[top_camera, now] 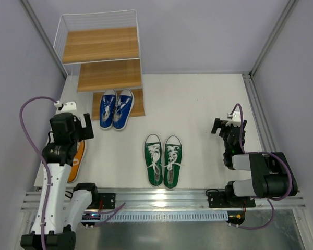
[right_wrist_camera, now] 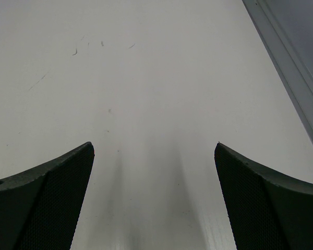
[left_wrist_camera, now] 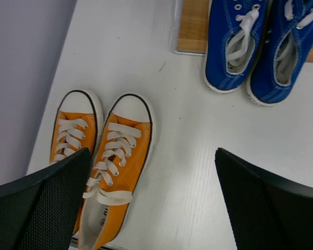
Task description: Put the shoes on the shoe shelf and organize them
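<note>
Left gripper [left_wrist_camera: 153,151] is held wide open and empty above the low orange canvas sneakers [left_wrist_camera: 120,151], found near the stepped wooden wire-framed shelf [top_camera: 108,75], toes pointed shelfward, roughly square to the jaw line.

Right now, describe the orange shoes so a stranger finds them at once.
Start at the stepped wooden shoe shelf in the far left corner. Follow the left wall toward the near edge: the orange shoes lie there beneath the left arm. Only they are orange; the blue pair touches the shelf, the green pair sits mid-table.
</note>
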{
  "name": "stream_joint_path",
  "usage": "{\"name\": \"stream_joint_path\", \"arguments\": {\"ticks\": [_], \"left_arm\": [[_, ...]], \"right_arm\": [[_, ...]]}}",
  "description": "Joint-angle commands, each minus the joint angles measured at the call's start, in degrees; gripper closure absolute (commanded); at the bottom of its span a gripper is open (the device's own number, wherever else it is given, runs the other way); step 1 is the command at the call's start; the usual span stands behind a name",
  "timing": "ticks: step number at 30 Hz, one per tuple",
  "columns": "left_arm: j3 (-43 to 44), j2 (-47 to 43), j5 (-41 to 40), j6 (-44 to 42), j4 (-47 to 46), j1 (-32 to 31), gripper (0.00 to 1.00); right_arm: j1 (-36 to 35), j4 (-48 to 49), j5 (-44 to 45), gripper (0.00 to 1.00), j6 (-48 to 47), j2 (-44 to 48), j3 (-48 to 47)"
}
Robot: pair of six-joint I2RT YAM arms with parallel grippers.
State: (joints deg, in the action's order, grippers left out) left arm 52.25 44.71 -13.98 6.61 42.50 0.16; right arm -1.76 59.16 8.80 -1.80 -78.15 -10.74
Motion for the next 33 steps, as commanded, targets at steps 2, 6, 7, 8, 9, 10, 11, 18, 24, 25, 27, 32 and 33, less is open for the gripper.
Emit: {"name": "stream_joint_path", "arguments": {"ticks": [2,6,7,8,9,10,11,18,24,25,27,32,33], "left_arm": [[0.0,4.8,-1.1,-16.8,-1.6,6.2,0.0],[4.5,9.0,15.6,-24.3,7.7,16.3,0.0],[4.7,11.8,17.0,-25.7,8.4,18.4,0.0],[4.8,13.2,18.4,-27.3,8.6,21.2,0.0],[5.4,14.7,23.4,-28.4,8.8,24.2,0.0],[6.3,16.6,26.0,-31.1,10.7,30.9,0.0],[7.2,19.5,29.3,-32.4,12.1,33.6,0.0],[5.2,19.3,30.2,-34.9,13.5,37.9,0.0],[-0.6,19.5,23.0,-37.1,12.5,37.9,0.0],[-1.4,19.1,21.7,-37.1,11.7,38.0,0.0],[-2.7,19.1,20.7,-37.6,10.5,38.2,0.0],[-4.3,19.1,17.5,-35.6,4.8,39.2,0.0],[-4.4,18.9,17.3,-35.6,4.6,39.5,0.0]], "right_arm": [[0.2,4.7,-0.4,0.03,0.1,-0.1,-1.1],[0.2,4.6,-0.4,0.03,0.1,-0.1,-1.1],[0.2,4.6,-0.4,0.03,0.2,-0.1,-1.1],[0.2,4.5,-0.4,0.03,0.1,-0.1,-1.1],[0.2,4.6,-0.4,0.03,0.1,-0.1,-1.1],[0.2,4.6,-0.4,0.03,0.1,0.0,-1.1],[0.2,4.5,-0.4,0.03,0.1,0.0,-1.1],[0.2,4.7,-0.4,0.03,0.1,-0.2,-1.1],[0.3,4.6,-0.4,0.03,0.2,-0.1,-1.0],[0.2,4.6,-0.4,0.03,0.1,-0.1,-1.0],[0.2,4.5,-0.4,0.03,0.1,-0.1,-1.0],[0.2,4.6,-0.4,0.03,0.1,-0.1,-1.1],[0.2,4.7,-0.4,0.03,0.1,-0.1,-1.0]]}}
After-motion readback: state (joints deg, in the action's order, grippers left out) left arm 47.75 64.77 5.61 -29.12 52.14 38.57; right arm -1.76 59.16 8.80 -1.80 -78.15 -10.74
